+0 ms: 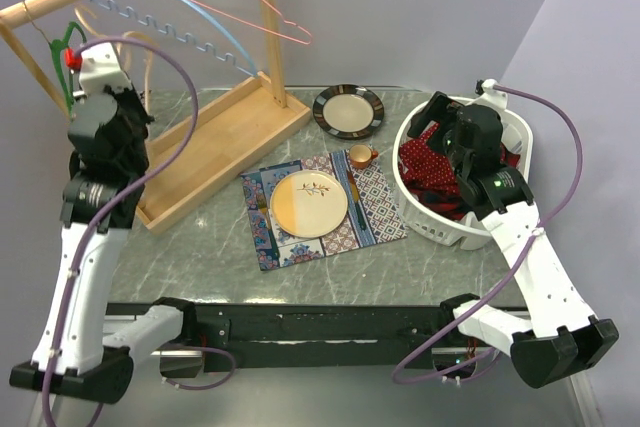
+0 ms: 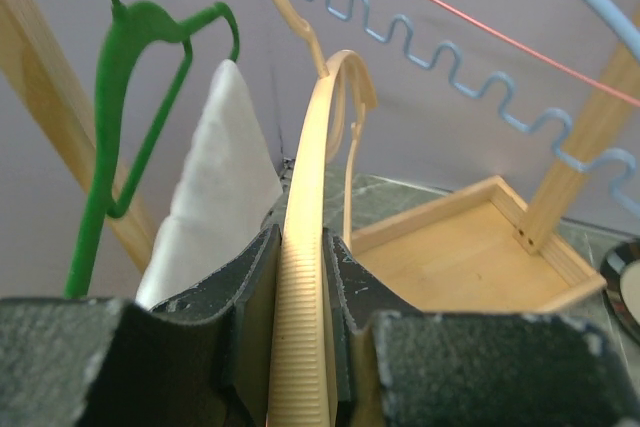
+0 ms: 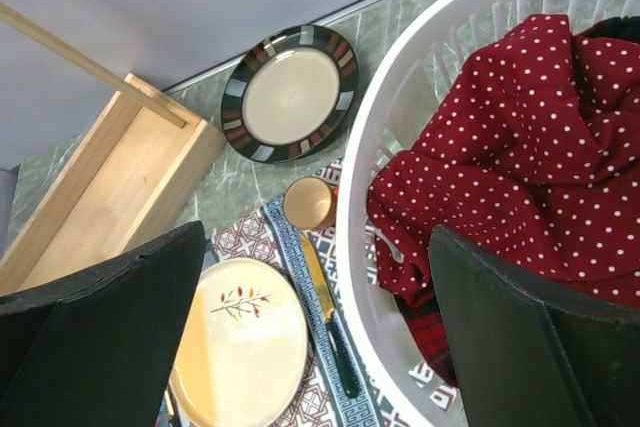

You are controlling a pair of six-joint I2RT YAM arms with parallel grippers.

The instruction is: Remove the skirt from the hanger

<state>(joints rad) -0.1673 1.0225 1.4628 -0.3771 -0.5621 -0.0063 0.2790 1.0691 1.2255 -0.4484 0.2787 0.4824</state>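
My left gripper [image 2: 300, 247] is shut on the ribbed arm of a cream plastic hanger [image 2: 322, 137], which hangs on the wooden rack; in the top view this gripper [image 1: 85, 67] is raised at the rack's left end. No cloth shows on that hanger. The red polka-dot skirt [image 3: 520, 147] lies crumpled in the white laundry basket [image 3: 370, 147] at the right [image 1: 425, 162]. My right gripper [image 3: 318, 247] stands open above the basket's left rim, with nothing between its fingers [image 1: 440, 122].
A green hanger [image 2: 130, 77], a white cloth [image 2: 215, 167], a blue wavy hanger [image 2: 450, 67] and a pink wire hanger [image 2: 500, 17] share the rack. Its wooden base tray [image 1: 220, 147] sits back left. A placemat [image 1: 375, 207] carries a cream plate [image 1: 308, 204], cup [image 1: 360, 155] and knife [image 3: 325, 317]; a dark-rimmed plate [image 1: 348, 111] lies behind.
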